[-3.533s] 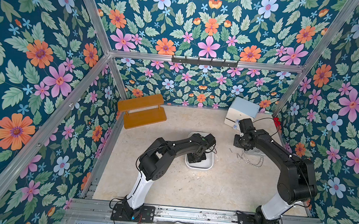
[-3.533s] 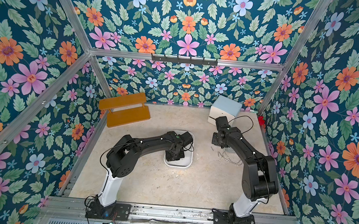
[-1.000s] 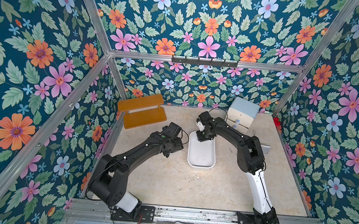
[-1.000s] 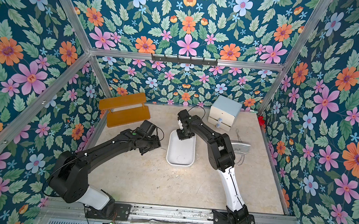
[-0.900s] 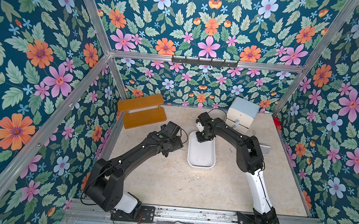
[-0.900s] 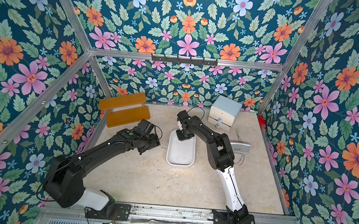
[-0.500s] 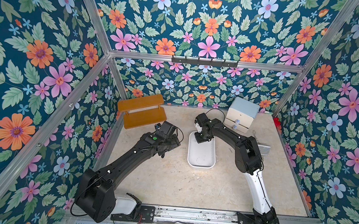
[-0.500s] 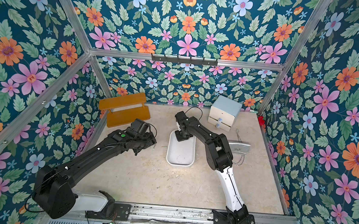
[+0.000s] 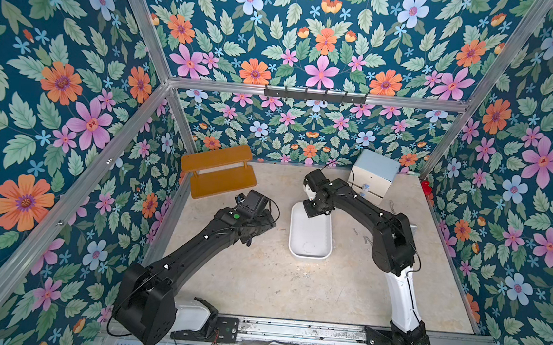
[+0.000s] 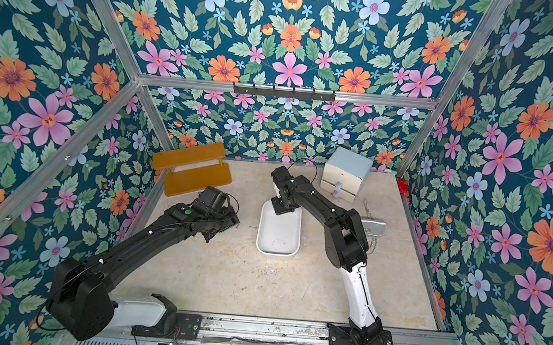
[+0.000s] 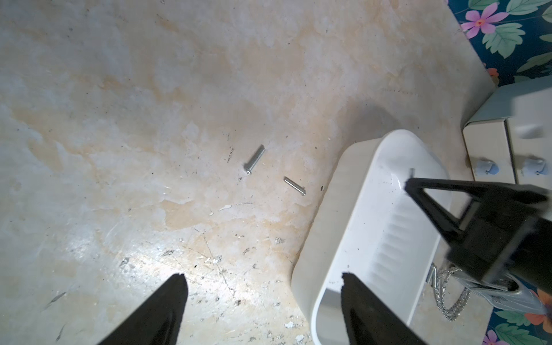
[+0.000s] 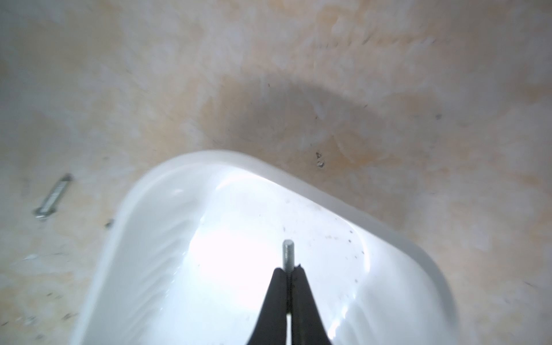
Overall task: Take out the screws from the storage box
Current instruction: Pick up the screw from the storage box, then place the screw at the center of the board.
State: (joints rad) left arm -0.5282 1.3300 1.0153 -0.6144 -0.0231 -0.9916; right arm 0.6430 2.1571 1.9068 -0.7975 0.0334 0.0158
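The shallow white plastic tub [image 12: 155, 239] is glossy and smooth, its inner wall faintly ribbed. Beside the tub, two silvery metal screws [image 11: 254, 159] shine on the matt, scratched, mottled beige tabletop [image 11: 149, 89]. Over the tub, a thin grey metal screw [image 12: 288, 252] looks dull and threaded.

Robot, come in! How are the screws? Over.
Right gripper shut on screw over storage box. Left gripper open, empty. Several screws out on table. Nothing blocking.
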